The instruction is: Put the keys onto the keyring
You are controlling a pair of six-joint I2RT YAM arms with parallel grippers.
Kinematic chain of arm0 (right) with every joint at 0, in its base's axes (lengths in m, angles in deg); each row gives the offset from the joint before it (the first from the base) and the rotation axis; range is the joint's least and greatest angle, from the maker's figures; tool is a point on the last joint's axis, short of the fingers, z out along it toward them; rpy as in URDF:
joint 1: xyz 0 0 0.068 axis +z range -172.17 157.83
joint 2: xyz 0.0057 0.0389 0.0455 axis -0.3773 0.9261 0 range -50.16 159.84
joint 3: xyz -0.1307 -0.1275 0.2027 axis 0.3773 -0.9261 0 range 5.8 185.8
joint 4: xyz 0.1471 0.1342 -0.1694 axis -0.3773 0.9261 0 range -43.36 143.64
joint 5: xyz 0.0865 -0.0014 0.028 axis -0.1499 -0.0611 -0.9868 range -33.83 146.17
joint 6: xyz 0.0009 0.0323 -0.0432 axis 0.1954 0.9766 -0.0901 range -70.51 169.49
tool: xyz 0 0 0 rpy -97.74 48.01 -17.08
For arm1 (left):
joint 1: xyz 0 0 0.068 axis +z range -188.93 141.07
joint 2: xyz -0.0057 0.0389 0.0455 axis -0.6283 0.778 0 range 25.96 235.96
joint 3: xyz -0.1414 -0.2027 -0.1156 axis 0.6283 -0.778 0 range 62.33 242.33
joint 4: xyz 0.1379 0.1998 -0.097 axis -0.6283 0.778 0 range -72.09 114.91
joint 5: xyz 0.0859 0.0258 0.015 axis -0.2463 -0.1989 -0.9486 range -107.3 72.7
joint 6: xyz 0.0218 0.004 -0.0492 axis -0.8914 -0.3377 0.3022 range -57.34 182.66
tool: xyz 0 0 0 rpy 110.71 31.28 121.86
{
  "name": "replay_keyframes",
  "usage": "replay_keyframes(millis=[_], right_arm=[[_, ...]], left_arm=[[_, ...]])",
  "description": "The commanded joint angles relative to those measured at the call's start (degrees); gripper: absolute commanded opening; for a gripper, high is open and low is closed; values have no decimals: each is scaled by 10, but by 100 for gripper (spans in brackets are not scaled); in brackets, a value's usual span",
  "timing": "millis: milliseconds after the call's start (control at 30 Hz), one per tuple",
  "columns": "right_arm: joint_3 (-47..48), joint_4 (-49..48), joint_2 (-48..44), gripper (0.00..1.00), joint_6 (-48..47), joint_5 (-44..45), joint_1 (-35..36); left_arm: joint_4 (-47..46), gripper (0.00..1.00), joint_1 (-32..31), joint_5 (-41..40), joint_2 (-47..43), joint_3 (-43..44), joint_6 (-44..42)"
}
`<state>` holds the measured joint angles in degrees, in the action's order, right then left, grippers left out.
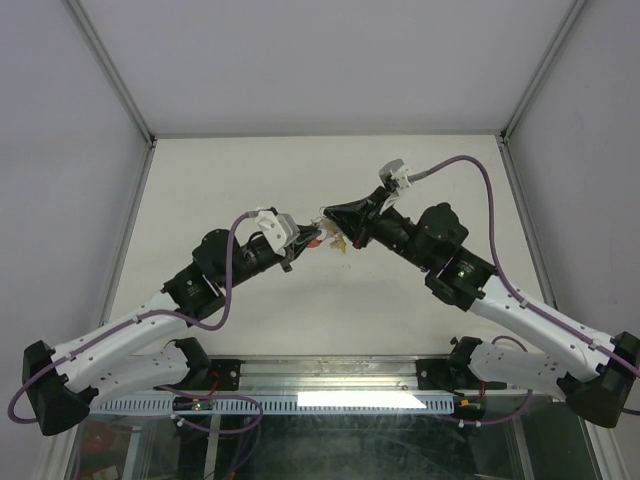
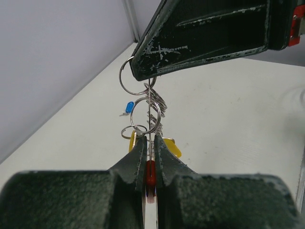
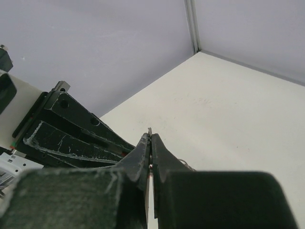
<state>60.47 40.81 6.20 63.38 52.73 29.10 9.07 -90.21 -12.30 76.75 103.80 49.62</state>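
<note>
Left claw [image 2: 149, 145] pinches the red key [image 2: 150, 173] tight. Right claw [image 3: 150, 139] clamps the keyring [image 2: 127, 78] just above it, over mid-counter [image 1: 230, 180].

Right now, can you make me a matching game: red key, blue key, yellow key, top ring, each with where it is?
1 red key
2 blue key
3 yellow key
4 top ring

A held by right jaws
B lying on the counter, leftmost in left wrist view
C clamped in left jaws
D hanging low beside left jaws' tips

Pairs: 1-C, 2-B, 3-D, 4-A.
</note>
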Motion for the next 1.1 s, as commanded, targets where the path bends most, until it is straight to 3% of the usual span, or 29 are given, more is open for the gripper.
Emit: replay_keyframes(millis=[0,267,567,800,1067], right_arm=[[-54,-191,-22,0,-34,1,5],[-142,-388,-10,0,-45,30,27],[-193,-628,24,0,-62,25,44],[-201,-703,37,0,-76,12,45],[-217,-690,-4,0,-111,0,46]], left_arm=[[-12,0,1,16,-1,32,25],[-13,2,1,22,-2,47,61],[-30,28,1,58,-30,52,88],[-24,38,1,84,-62,63,101],[37,53,1,41,-85,124,158]])
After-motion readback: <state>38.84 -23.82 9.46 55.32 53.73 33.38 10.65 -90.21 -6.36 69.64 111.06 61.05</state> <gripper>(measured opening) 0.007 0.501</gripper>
